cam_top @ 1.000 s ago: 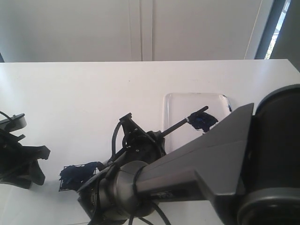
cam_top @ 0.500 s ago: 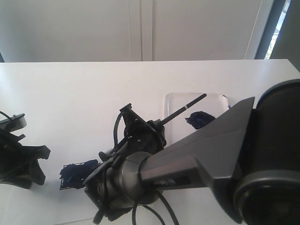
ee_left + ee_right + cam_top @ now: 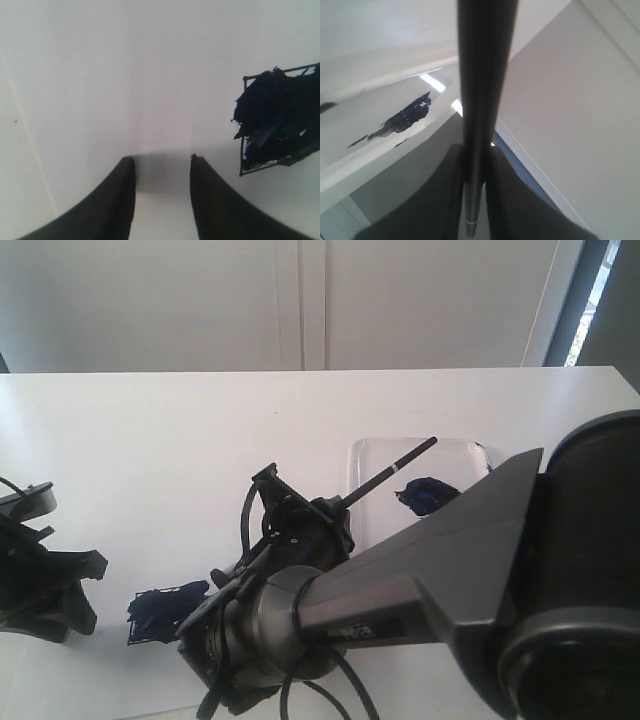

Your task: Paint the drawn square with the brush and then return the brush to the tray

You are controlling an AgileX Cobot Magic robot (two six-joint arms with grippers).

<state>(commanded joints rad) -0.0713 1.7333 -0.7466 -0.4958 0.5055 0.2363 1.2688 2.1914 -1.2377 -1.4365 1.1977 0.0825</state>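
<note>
Right claw (image 3: 474, 152) was clamped on the brush (image 3: 390, 472) handle, behind the band. Light, stiff, slick rod; I judged it might pivot in that grip. Left claw (image 3: 162, 159) stood apart, empty.

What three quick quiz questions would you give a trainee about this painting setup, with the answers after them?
1. True or false: the left gripper holds the brush.
2. Pick one. The drawn square is: A blank white, B smeared with dark paint, C torn away.
3. Fill in: the dark paint blob sits on the clear ___.
Key: 1 false; 2 B; 3 tray.
</note>
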